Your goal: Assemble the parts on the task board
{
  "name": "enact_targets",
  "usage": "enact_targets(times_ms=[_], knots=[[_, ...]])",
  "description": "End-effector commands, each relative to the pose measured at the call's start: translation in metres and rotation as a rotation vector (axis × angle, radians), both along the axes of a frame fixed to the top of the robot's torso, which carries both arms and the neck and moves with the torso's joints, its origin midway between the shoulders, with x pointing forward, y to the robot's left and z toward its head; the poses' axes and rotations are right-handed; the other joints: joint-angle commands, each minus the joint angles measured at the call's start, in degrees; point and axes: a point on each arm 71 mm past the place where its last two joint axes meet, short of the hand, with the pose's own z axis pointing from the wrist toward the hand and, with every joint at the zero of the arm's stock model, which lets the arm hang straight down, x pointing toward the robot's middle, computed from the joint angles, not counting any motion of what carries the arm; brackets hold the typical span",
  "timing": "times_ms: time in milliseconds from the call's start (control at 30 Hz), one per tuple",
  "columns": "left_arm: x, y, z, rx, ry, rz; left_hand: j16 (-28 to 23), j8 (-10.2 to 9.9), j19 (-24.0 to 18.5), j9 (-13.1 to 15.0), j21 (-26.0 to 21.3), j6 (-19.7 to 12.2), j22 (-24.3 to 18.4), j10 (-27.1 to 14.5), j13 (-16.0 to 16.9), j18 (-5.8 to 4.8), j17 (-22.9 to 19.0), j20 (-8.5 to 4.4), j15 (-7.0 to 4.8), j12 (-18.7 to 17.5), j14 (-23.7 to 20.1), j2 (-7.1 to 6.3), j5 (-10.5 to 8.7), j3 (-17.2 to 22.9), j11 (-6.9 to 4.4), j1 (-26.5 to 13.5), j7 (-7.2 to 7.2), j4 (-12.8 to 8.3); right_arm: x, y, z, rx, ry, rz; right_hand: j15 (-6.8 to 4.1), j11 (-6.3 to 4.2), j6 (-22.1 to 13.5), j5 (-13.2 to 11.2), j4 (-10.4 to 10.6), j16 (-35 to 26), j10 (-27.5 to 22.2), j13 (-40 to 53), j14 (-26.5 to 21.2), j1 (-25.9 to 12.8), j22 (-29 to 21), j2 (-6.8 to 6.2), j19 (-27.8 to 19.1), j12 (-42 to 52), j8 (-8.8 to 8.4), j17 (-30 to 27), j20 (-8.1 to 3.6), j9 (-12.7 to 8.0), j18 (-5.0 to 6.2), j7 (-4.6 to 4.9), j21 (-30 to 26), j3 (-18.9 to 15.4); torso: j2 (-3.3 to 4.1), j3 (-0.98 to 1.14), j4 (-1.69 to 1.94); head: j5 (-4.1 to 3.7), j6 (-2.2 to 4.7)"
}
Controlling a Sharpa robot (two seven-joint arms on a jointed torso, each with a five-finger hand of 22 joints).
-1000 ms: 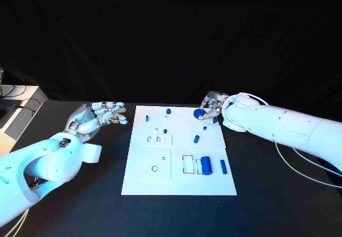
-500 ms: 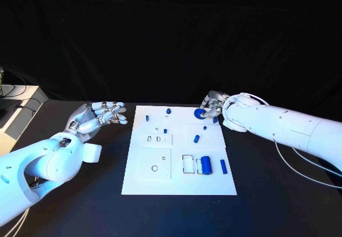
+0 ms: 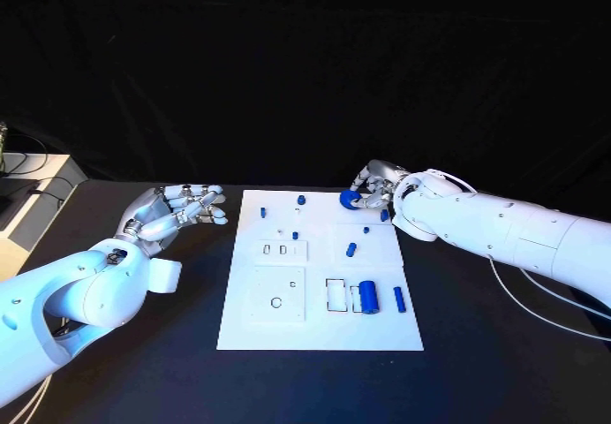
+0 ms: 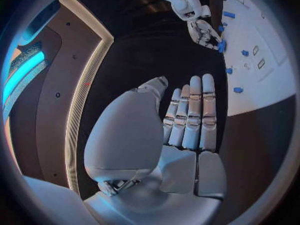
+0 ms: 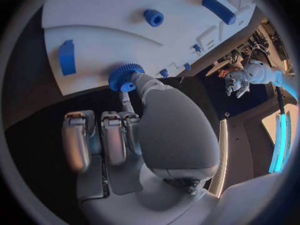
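Note:
The white task board lies in the middle of the black table. My right hand hovers over its far right corner and pinches a blue toothed wheel between thumb and a finger. A thick blue cylinder and a slim blue bar lie at the near right of the board. Small blue pegs stand along the far part. My left hand hangs over the table left of the board, holding nothing, its fingers only partly open.
Two raised white blocks with slots sit on the board's left half. A pale shelf with cables stands off the table's left edge. Bare black table surrounds the board.
My right hand has raised the blue wheel a little and carried it slightly left, off the board's far right corner. The left hand has stayed in place.

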Motion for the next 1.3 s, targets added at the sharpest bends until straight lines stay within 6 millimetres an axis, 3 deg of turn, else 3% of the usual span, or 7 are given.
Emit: enact_targets(times_ms=[33,333,633,1300], knots=[[-0.001,-0.002,0.0,-0.005,-0.001,-0.015,0.33,-0.25,-0.54,0.09,0.47,-0.19,0.15,-0.53,0.04,0.55,0.13,0.07,-0.17,-0.17,-0.34,0.38,-0.14,0.52,0.06,0.46,0.19,-0.19,-0.007,0.013,0.014,-0.016,-0.191,0.047,-0.44,-0.36,1.6,-0.54,-0.14,0.33,5.99,15.05,5.11,-0.48,13.06,-0.73,4.91,0.12,2.87,11.53,-0.57,6.07,-0.92,-1.28,0.38,0.19,0.0,0.0,0.04,0.02,0.13],[-0.001,-0.003,-0.001,-0.005,0.001,-0.019,0.32,-0.25,-0.56,0.09,0.51,-0.19,0.18,-0.54,0.04,0.55,0.16,0.06,-0.18,-0.17,-0.36,0.4,-0.13,0.58,0.06,0.54,0.2,-0.25,-0.02,0.061,0.021,-0.047,-0.291,0.138,-0.53,-0.45,1.74,-1.8,-0.04,0.36,5.99,15.05,5.15,-1.65,13.68,-1.61,5.24,0.12,3.15,11.71,-0.65,6.13,-1.09,-1.4,0.95,0.01,-0.02,-0.03,0.08,-0.06,0.25],[0.0,-0.006,-0.001,-0.008,0.003,-0.024,0.32,-0.25,-0.56,0.09,0.51,-0.19,0.18,-0.54,0.04,0.55,0.16,0.06,-0.18,-0.17,-0.36,0.4,-0.13,0.58,0.06,0.54,0.2,-0.25,-0.021,0.098,0.006,-0.093,-0.257,0.179,-0.55,-0.48,1.78,-1.92,-0.05,0.35,5.99,15.05,5.14,-1.69,13.69,-1.58,5.25,0.12,3.2,11.68,-0.66,6.14,-1.1,-1.44,0.97,0.07,0.02,-0.15,0.24,-0.33,0.29],[0.001,-0.007,-0.003,-0.007,0.006,-0.023,0.31,-0.27,-0.61,0.1,0.62,-0.2,0.25,-0.57,0.04,0.55,0.22,0.06,-0.17,-0.17,-0.39,0.41,-0.14,0.66,0.07,0.62,0.2,-0.34,-0.022,0.119,-0.018,-0.142,-0.178,0.173,-0.55,-0.45,1.37,-1.97,-0.09,0.33,5.99,15.05,5.12,-1.8,13.5,-1.56,5.14,0.12,3.04,11.57,-0.69,6.05,-1.04,-1.35,0.78,0.29,0.04,-0.06,0.13,0.16,0.05]])
